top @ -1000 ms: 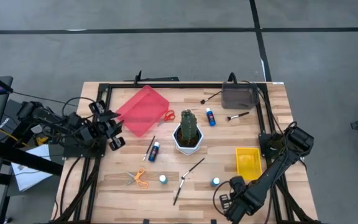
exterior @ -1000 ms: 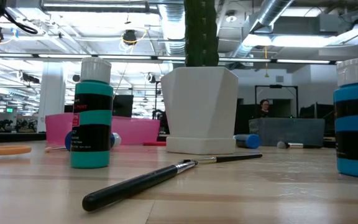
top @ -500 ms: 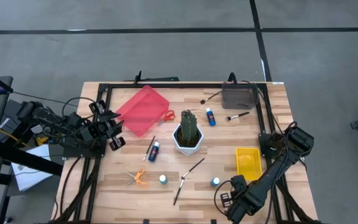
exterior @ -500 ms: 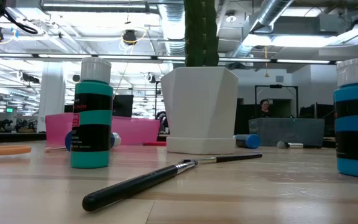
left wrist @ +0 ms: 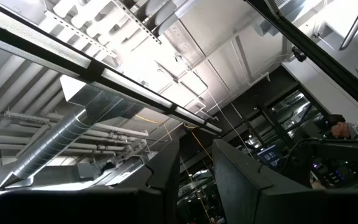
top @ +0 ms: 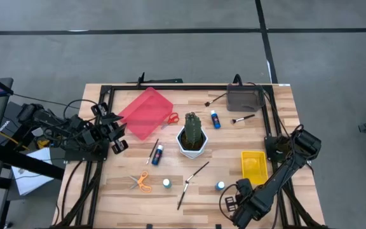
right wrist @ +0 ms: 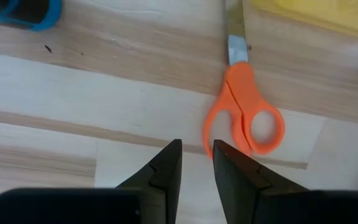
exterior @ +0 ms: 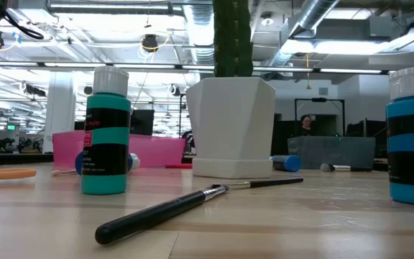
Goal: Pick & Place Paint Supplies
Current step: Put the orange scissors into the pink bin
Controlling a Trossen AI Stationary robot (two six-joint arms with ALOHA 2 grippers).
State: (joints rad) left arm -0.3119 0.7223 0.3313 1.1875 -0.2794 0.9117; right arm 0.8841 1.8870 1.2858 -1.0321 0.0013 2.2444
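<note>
Several small paint bottles [top: 157, 154] [top: 215, 119] [top: 167, 183] [top: 220, 186] are spread over the wooden table, two lying and two upright. Thin dark brushes [top: 192, 181] [top: 152, 149] [top: 243, 118] lie flat among them. One pair of orange scissors [top: 142, 182] lies near the front. Another pair [right wrist: 244, 121] lies flat just beyond my right gripper [right wrist: 196, 155], which points down, narrowly open and holding nothing. That gripper [top: 240, 191] hides this pair in the high view. My left gripper [left wrist: 196, 155] is raised at the table's left edge [top: 118, 143], pointing up at the ceiling, narrowly open and holding nothing.
A cactus in a white pot [top: 192, 135] stands mid-table. A pink tray [top: 145, 112] sits at the far left, a grey bin [top: 244, 97] at the far right and a yellow bin [top: 253, 165] beside my right arm. Red-handled scissors [top: 172, 118] lie by the pink tray. A person [exterior: 305, 124] shows far behind.
</note>
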